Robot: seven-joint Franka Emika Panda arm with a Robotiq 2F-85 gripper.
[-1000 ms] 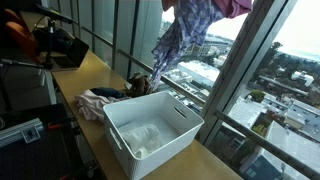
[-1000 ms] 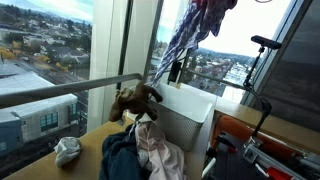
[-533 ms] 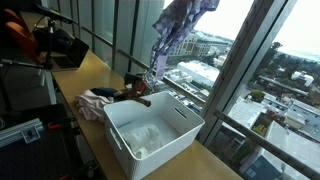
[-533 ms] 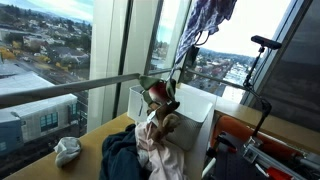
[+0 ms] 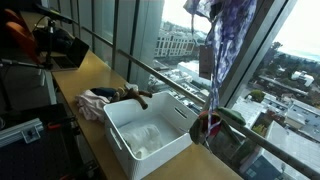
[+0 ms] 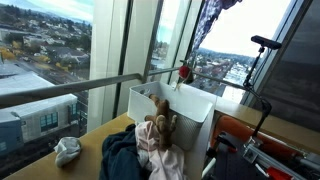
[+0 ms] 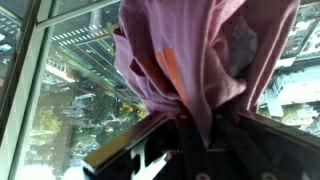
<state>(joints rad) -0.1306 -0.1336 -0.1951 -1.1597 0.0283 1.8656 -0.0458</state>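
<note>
The gripper shows along the bottom of the wrist view, holding the bunched fabric, and sits above the frame in both exterior views. The cloth [image 7: 190,60] hangs from it, so it is clamped narrow on the top of the cloth. In an exterior view the cloth [image 5: 228,50] drops long beside the window, and its dark-red tail ends just off the bin's [image 5: 120,140] corner nearest the glass, at rim height. In an exterior view the tail [image 6: 184,72] shows just above the bin's [image 6: 190,115] rim. To carry it well, I judge that a firm pinch, slow travel and enough height are needed, so the swinging tail clears the rim and the pile [image 5: 105,98] at the bin's other side on the counter [image 5: 90,70].
</note>
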